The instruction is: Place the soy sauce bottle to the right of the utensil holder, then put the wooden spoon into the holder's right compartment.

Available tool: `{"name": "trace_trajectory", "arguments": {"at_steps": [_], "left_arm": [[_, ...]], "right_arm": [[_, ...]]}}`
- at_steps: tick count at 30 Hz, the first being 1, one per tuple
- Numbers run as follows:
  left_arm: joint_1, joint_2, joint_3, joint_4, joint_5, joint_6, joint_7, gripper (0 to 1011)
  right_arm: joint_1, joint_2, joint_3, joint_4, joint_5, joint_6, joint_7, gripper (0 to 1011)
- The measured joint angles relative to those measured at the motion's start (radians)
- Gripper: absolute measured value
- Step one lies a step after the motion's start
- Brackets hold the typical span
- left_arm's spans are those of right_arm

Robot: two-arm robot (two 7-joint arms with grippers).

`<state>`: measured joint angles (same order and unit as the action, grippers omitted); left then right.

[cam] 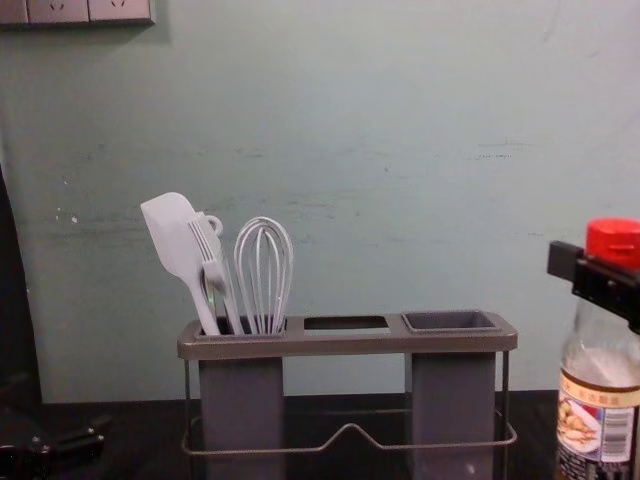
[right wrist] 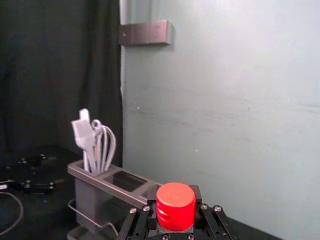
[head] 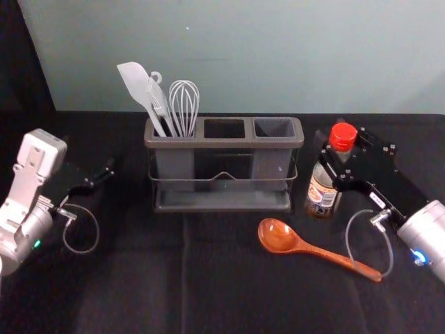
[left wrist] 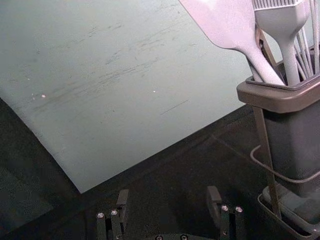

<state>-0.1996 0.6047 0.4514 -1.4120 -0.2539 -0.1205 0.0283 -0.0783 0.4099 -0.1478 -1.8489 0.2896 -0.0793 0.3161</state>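
The soy sauce bottle (head: 322,189), red-capped, is right of the utensil holder (head: 224,142), with a gap between them. My right gripper (head: 336,156) is shut on its neck; in the right wrist view the gripper (right wrist: 176,212) has a finger on each side of the red cap (right wrist: 175,202). Whether the base touches the table cannot be told. The wooden spoon (head: 281,237) lies in front of the holder and bottle, bowl toward the left. Left of the holder, my left gripper (head: 102,175) hovers; the left wrist view shows the gripper (left wrist: 168,202) open and empty.
A white spatula (cam: 173,232), a brush and a whisk (cam: 264,270) stand in the holder's left compartment. Its middle opening and right compartment (cam: 450,321) hold nothing visible. A pale wall rises behind the black-covered table (head: 139,278).
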Motion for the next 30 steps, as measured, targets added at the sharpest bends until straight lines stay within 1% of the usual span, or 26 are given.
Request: {"name": "trace_trajectory", "arguments": {"at_steps": [7,10,13,14,15,16,18,20,23,24,30], "left_arm": [[0.000,0.000,0.000,0.000,0.000,0.000,0.000,1000],[0.000,0.000,0.000,0.000,0.000,0.000,0.000,1000],[0.000,0.000,0.000,0.000,0.000,0.000,0.000,1000],[0.000,0.000,0.000,0.000,0.000,0.000,0.000,1000],[0.000,0.000,0.000,0.000,0.000,0.000,0.000,1000],[0.000,0.000,0.000,0.000,0.000,0.000,0.000,1000],[0.000,0.000,0.000,0.000,0.000,0.000,0.000,1000],[0.000,0.000,0.000,0.000,0.000,0.000,0.000,1000],[0.000,0.000,0.000,0.000,0.000,0.000,0.000,1000],[0.000,0.000,0.000,0.000,0.000,0.000,0.000,1000],[0.000,0.000,0.000,0.000,0.000,0.000,0.000,1000]], "right_arm": [[0.025,-0.006,0.008,0.038,0.008,0.036,-0.007,382],[0.048,-0.005,0.005,0.063,0.013,0.052,-0.001,382],[0.072,-0.005,0.003,0.095,0.031,0.063,0.013,382],[0.083,-0.008,0.005,0.114,0.049,0.061,0.024,382],[0.083,-0.008,0.005,0.114,0.049,0.061,0.024,382],[0.095,-0.013,0.007,0.135,0.068,0.055,0.033,382],[0.115,-0.017,0.006,0.162,0.084,0.041,0.045,382],[0.129,-0.020,0.002,0.182,0.090,0.030,0.050,382],[0.167,-0.027,-0.010,0.227,0.099,0.023,0.056,382],[0.167,-0.027,-0.010,0.227,0.099,0.023,0.056,382],[0.230,-0.037,-0.035,0.302,0.092,0.026,0.055,382]]}}
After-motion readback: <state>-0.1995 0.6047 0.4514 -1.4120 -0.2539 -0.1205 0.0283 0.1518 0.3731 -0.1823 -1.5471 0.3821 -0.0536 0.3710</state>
